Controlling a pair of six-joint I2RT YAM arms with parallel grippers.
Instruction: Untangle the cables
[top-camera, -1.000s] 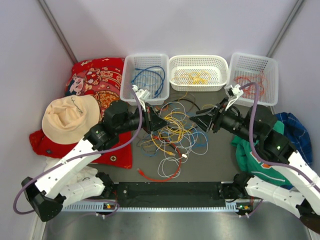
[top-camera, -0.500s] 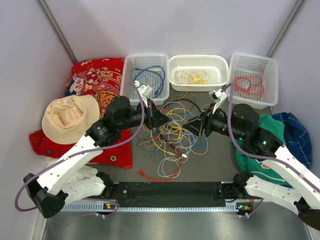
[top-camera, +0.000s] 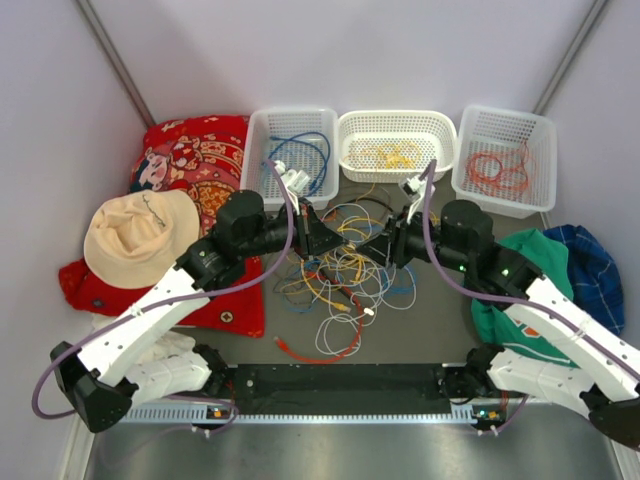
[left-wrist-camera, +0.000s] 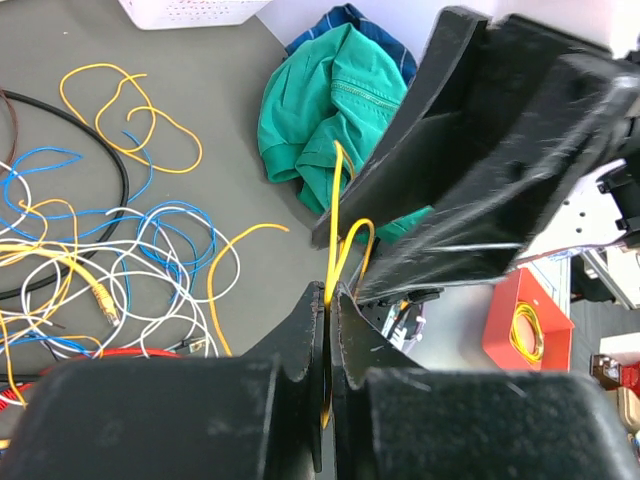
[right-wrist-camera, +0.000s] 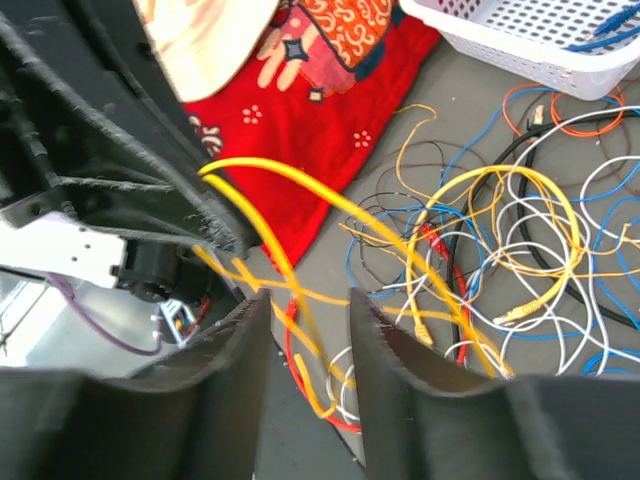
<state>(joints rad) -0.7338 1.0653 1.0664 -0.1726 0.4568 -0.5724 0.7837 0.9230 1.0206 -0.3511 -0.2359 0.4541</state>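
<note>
Yellow cable (left-wrist-camera: 340, 240) | left fingers (left-wrist-camera: 296, 345) pinched on it | right fingers (right-wrist-camera: 238, 360) parted above cable tangle (top-camera: 345, 272)

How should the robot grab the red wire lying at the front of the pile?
Grip the red cable near its loose plug end, coming straight down. That end lies flat on the table, poking out at the near left of the pile with no wires crossing it, so a grip would likely catch it alone.
</note>
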